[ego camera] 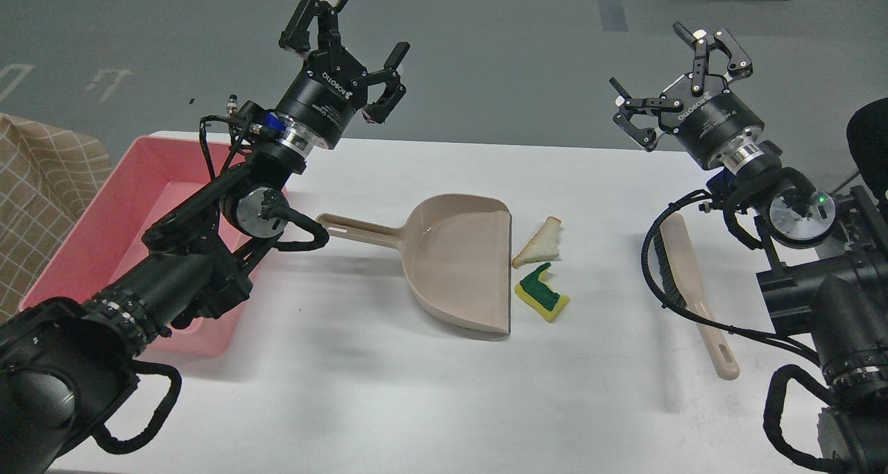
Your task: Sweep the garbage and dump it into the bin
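Observation:
A triangular white bread slice (538, 245) and a torn yellow sponge with a green top (542, 293) lie on the white table just right of the open edge of a beige dustpan (458, 262). The pink bin (104, 217) stands at the table's left end, partly hidden by my left arm. My left gripper (368, 33) is open and empty, raised above the table's far edge, beyond the dustpan handle. My right gripper (676, 68) is open and empty, raised above the far right of the table, over a beige brush (690, 286).
The brush with dark bristles lies lengthwise at the right, beside my right arm's cables. A checked beige cloth (35, 196) sits left of the bin. Grey floor lies beyond the table's far edge (485, 144).

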Motion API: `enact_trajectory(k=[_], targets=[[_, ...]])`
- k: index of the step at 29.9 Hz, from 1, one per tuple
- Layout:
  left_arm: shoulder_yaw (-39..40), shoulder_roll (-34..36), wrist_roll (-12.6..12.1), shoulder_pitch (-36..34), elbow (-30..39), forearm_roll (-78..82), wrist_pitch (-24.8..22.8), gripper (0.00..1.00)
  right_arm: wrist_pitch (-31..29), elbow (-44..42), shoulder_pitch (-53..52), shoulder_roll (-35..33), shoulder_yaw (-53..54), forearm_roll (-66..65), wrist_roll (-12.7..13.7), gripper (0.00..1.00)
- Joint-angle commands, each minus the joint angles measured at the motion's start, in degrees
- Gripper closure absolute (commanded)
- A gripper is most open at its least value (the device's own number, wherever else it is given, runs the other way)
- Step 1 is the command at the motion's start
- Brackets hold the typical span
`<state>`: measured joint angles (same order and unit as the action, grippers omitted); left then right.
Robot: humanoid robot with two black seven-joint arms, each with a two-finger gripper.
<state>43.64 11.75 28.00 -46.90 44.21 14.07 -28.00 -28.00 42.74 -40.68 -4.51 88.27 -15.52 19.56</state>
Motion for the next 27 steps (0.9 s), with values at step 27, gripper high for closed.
enact_trajectory(k=[27], targets=[[1.0, 0.6, 0.0, 3.5, 0.7, -0.5, 0.0, 0.02, 0.0, 15.3, 12.4, 0.7, 1.5, 0.5, 0.1, 0.0]])
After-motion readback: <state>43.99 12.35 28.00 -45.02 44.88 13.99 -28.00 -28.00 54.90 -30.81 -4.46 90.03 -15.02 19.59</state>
